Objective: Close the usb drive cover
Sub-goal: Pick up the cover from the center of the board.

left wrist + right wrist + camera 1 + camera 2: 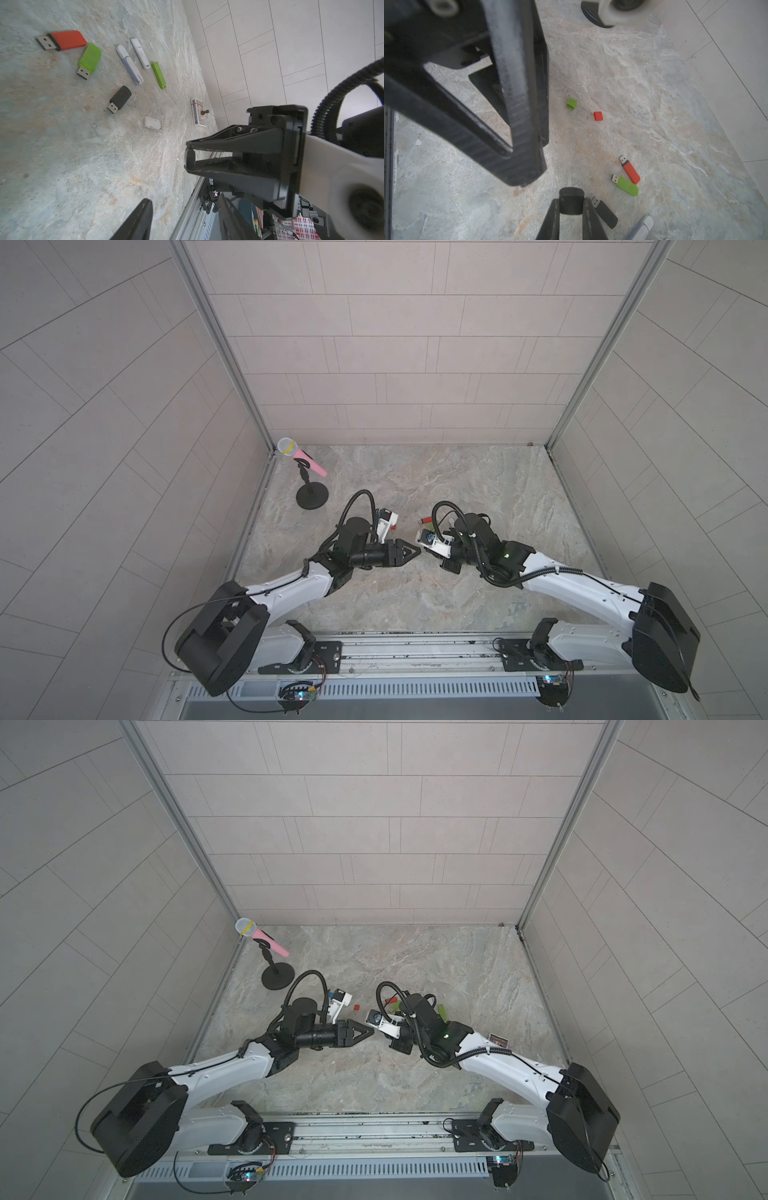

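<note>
My right gripper is shut on a small black USB cover, which shows again at its tip in the left wrist view. The black USB drive lies on the stone table just beside that gripper, its metal plug bare. My left gripper faces the right one tip to tip, a short way from the cover. Its jaws stand apart with nothing between them. In a top view the left gripper sits at mid-table.
A red drive and a green drive lie uncapped; their loose caps, green and red, lie apart. Capped white drives, a slim green drive, a small white drive, a card box, a pink microphone.
</note>
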You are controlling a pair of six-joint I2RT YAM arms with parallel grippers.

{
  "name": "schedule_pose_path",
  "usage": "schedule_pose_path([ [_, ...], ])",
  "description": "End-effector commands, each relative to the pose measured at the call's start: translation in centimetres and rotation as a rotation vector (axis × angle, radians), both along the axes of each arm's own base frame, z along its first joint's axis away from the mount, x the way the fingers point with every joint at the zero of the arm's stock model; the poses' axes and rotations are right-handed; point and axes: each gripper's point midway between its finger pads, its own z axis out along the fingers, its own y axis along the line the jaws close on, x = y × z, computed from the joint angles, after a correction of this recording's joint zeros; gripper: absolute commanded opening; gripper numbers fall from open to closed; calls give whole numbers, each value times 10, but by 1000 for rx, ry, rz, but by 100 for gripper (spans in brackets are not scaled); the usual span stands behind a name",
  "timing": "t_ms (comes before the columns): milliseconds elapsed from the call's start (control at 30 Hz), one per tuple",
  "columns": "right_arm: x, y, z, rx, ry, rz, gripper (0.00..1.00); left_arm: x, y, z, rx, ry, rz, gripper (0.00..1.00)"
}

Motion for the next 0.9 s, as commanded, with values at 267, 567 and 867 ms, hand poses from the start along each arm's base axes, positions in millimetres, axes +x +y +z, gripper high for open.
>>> schedule_pose_path([
  [267, 0, 4, 9, 61, 7, -14, 19, 8, -9, 13, -22, -38, -5, 54],
  [567, -1, 3, 9, 66, 12, -14, 19, 13, -9, 8, 1, -26, 12, 53],
  [867, -2, 4, 10, 68, 10, -8, 19, 17, -7, 4, 21, -20, 35, 52],
])
